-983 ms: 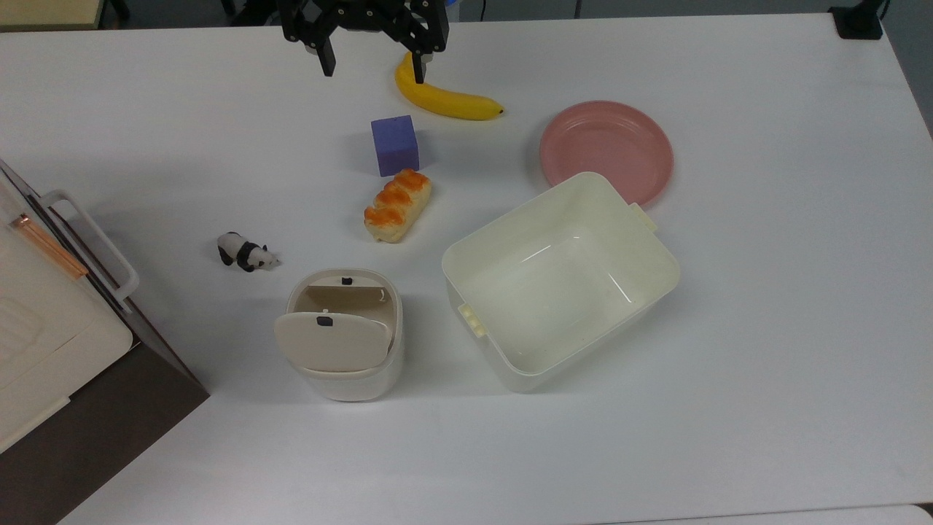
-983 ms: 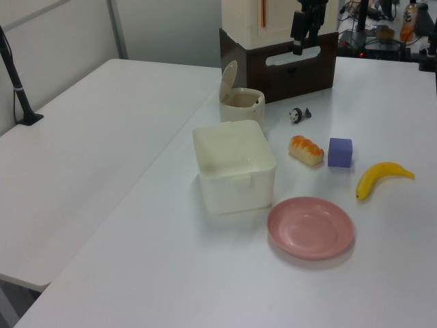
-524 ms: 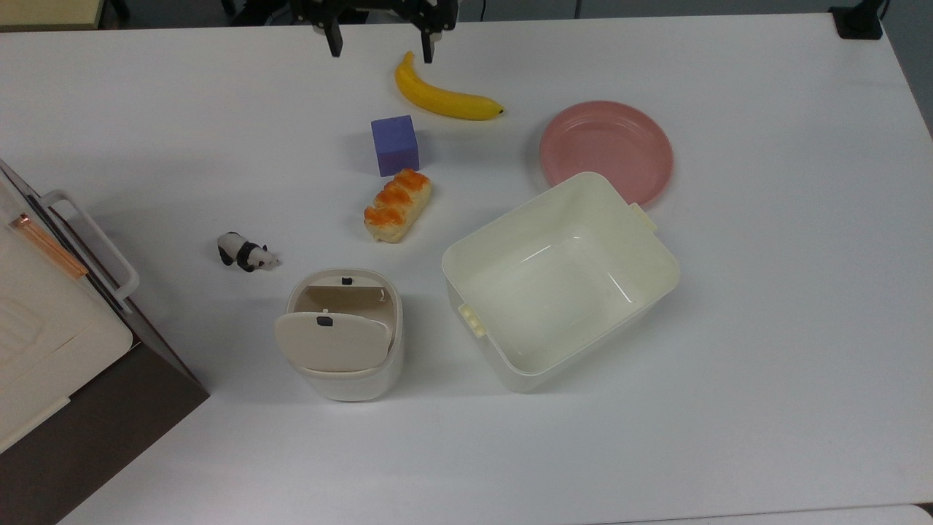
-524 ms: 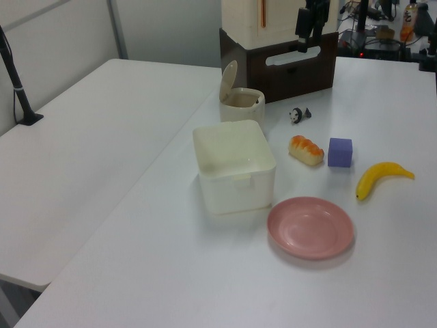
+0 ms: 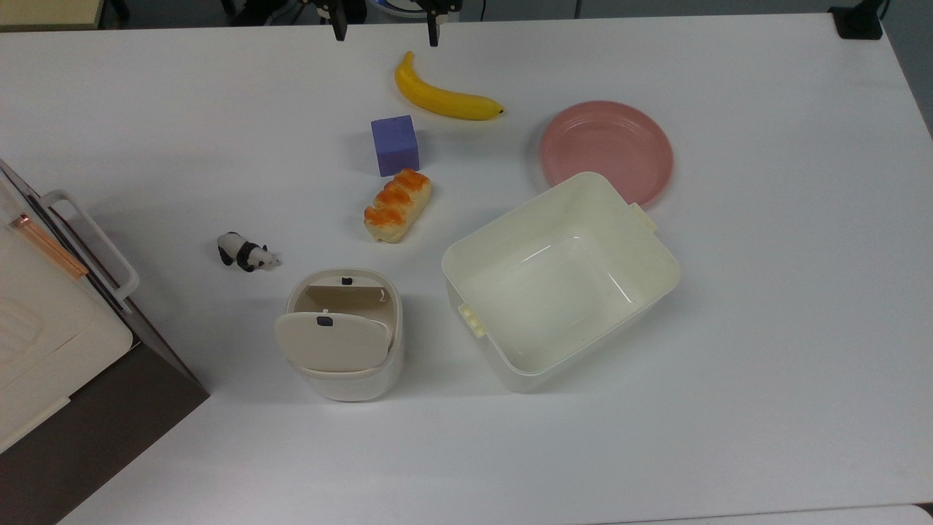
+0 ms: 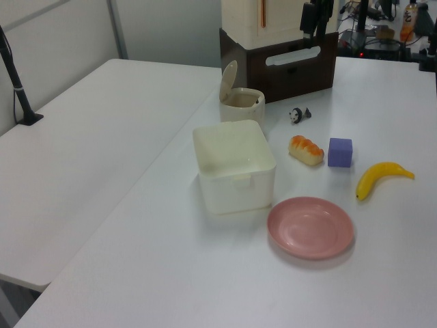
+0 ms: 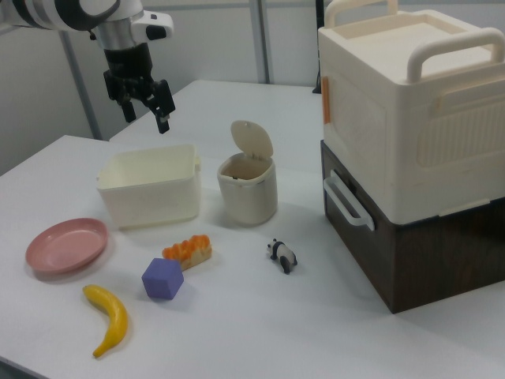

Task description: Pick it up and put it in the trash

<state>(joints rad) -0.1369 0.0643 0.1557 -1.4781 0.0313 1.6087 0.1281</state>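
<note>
The trash [image 5: 348,380] is a small cream bin with its flap lid [image 5: 332,341] tipped up; it stands near the front in the top view, and shows in the left view [image 6: 240,104] and the right view [image 7: 248,193]. The crumpled paper is out of view. My gripper [image 5: 386,28] is open and empty at the top view's upper edge, high above the table just beyond the banana [image 5: 446,100]. In the right view the gripper [image 7: 147,115] hangs over the far side of the tub, well away from the bin. The left view has the gripper [image 6: 312,19] before the stacked boxes.
A purple cube [image 5: 395,144], a glazed bread piece [image 5: 397,205] and a panda figurine [image 5: 246,252] lie between the banana and the bin. A large cream tub [image 5: 517,214] sits beside the bin, a pink plate [image 5: 605,142] behind it. Stacked boxes [image 5: 44,328] fill the top view's left edge.
The open gripper has drawn back toward the top view's upper edge and risen, leaving the banana uncovered. Nothing on the table has moved.
</note>
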